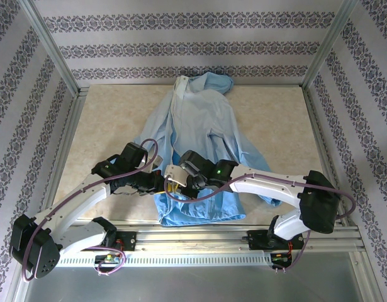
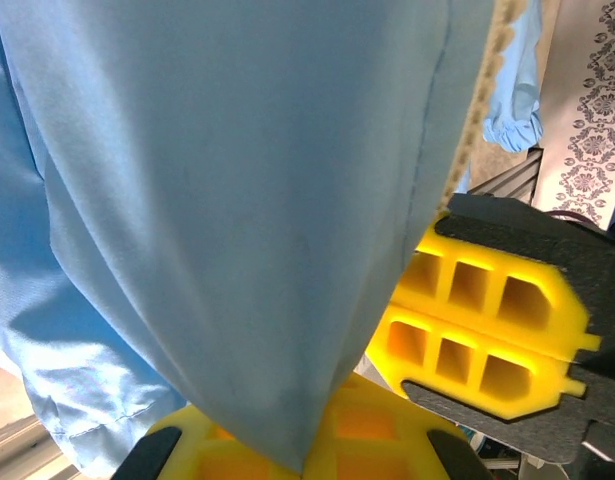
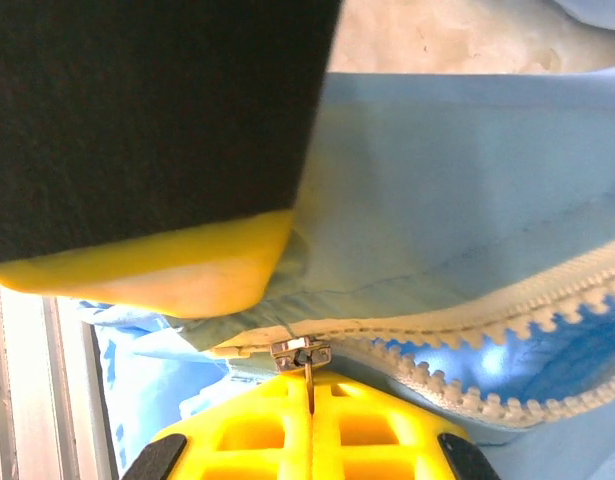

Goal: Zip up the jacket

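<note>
The light-blue jacket [image 1: 199,126] lies flat on the table, hood at the far end, hem toward the arms. Both grippers meet at the bottom of its front. My left gripper [image 2: 307,462] is shut on a fold of the jacket's fabric [image 2: 237,220] near the hem. My right gripper [image 3: 309,400] is shut on the metal zipper pull [image 3: 308,375], just below the slider [image 3: 302,352] at the zipper's lower end. Past the slider the white zipper teeth [image 3: 507,320] spread apart. The left gripper's yellow finger [image 3: 157,265] presses the cloth right beside the slider. From above, the left gripper [image 1: 158,181] and right gripper [image 1: 174,178] almost touch.
The beige table [image 1: 111,119] is boxed in by an aluminium frame [image 1: 61,63] and patterned walls. A metal rail [image 1: 243,236] runs along the near edge by the arm bases. A sleeve [image 1: 259,182] trails to the right under the right arm.
</note>
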{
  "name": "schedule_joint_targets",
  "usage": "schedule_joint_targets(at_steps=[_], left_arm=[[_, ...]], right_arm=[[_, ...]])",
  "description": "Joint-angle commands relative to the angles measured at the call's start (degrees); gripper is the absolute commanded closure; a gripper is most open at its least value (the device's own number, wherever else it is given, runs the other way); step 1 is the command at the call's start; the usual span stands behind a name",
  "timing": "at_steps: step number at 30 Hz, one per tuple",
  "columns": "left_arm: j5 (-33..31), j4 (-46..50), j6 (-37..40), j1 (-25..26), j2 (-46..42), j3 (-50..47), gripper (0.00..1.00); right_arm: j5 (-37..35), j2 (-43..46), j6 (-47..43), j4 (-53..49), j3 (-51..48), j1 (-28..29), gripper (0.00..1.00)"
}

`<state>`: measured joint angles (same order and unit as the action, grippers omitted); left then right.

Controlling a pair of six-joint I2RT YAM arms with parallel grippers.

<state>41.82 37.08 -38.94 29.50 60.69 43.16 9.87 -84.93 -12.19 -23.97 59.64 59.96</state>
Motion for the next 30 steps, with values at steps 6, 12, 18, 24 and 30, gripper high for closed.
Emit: schedule_joint_targets(at_steps=[6, 12, 18, 24, 30], left_arm=[[1.3, 6.4, 3.3, -0.2, -1.8, 2.1, 1.00], [2.7, 9.1, 4.9, -0.3, -2.6, 2.1, 1.00], [0.3, 8.9, 6.9, -0.3, -2.6, 1.8, 1.00], [-2.7, 3.2, 4.5, -0.3, -6.7, 0.9, 0.58], [-2.4, -6.2, -1.8, -0.2, -12.9, -3.7, 0.54]], right_arm=[[-0.8, 2.6, 0.2, -2.7, 0.9, -1.9, 1.00], [-3.0, 3.2, 1.5, -2.9, 1.0, -3.6, 1.00], [2.1, 3.3, 1.4, -2.4, 0.7, -4.5, 1.00], [9.0, 2.7, 2.1, -1.5, 0.9, -3.6, 1.00], [12.1, 1.4, 3.8, -0.2, 2.0, -3.0, 1.00]])
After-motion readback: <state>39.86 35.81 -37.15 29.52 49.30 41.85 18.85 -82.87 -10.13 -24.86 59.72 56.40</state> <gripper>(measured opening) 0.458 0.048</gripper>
